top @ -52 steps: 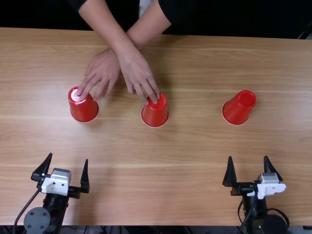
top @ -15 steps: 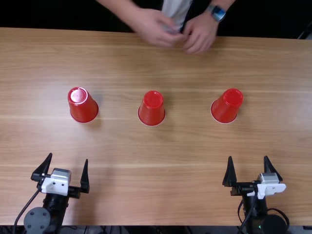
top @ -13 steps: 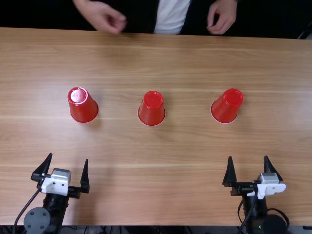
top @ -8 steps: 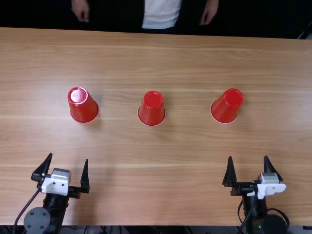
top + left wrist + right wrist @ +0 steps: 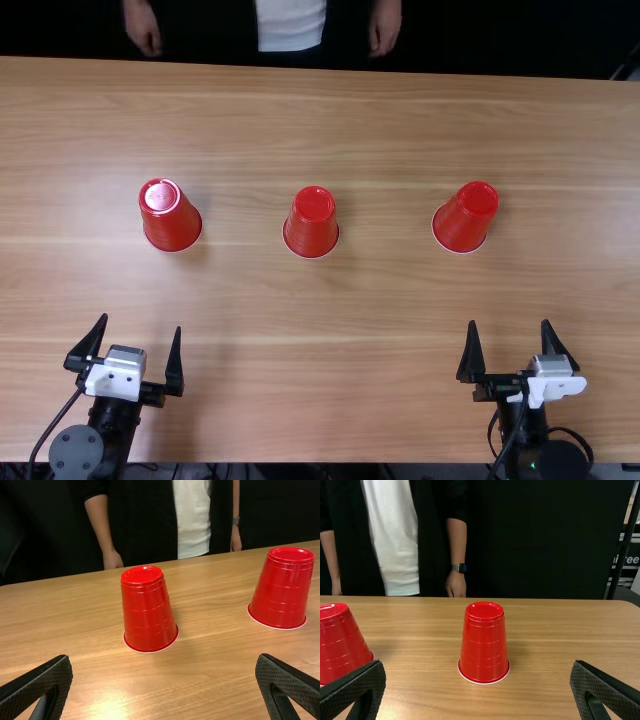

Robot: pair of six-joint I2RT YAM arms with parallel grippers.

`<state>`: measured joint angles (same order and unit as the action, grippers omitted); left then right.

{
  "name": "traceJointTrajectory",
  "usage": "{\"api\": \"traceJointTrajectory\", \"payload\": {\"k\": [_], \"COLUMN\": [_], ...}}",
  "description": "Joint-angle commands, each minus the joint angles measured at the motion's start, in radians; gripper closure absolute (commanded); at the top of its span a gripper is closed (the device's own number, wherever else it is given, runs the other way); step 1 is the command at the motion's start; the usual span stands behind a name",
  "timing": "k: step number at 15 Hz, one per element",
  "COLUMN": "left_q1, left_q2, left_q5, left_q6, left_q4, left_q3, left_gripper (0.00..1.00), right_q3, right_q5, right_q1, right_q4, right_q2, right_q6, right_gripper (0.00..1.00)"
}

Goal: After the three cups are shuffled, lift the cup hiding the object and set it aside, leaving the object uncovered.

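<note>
Both of the person's hands have drawn back past the far edge of the grained wooden table. Three ridged, tapered red cups stand inverted in a mid-table row: left cup, middle cup, right cup. Left gripper and right gripper both gape wide, empty

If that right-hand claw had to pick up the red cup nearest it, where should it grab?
Probably the upper side wall of the right cup, the open right gripper coming level from the near edge of the table. It stands upside down, narrowest at the top.
</note>
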<state>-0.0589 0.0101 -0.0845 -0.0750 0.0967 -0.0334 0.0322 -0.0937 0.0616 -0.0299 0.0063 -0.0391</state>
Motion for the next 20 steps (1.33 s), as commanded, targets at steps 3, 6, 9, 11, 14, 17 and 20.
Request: {"api": "traceJointTrajectory", "payload": {"k": [3,6,9,11,14,17,20], "left_q1": [0.005,0.005,0.004,0.001,-0.025,-0.061,-0.059], "left_q2": [-0.01,0.134,0.307,0.422,0.547,0.706,0.817], "left_q5": [0.004,0.05,0.097,0.125,0.2,0.269,0.272], "left_q6": [-0.015,-0.015,-0.013,-0.013,-0.013,-0.013,-0.008], "left_q4": [0.017,0.036,0.144,0.238,0.365,0.555,0.708], "left_q3": [-0.122,-0.289,-0.539,-0.704,-0.876,-1.04,-1.178], "left_gripper": [0.0,0.0,0.0,0.0,0.0,0.0,0.0], "right_q3": [0.112,0.261,0.477,0.62,0.801,0.98,1.126], "right_q5": [0.003,0.005,0.005,0.007,0.005,0.0,-0.002], "right_q1": [0.012,0.015,0.015,0.021,0.041,0.041,0.041], "right_q4": [-0.008,-0.002,0.022,0.141,0.32,0.546,0.716], "right_q2": [-0.006,0.027,0.213,0.333,0.495,0.666,0.796], "right_q6": [-0.003,-0.005,-0.009,-0.033,-0.066,-0.079,-0.079], "right_gripper": [0.0,0.0,0.0,0.0,0.0,0.0,0.0]}}
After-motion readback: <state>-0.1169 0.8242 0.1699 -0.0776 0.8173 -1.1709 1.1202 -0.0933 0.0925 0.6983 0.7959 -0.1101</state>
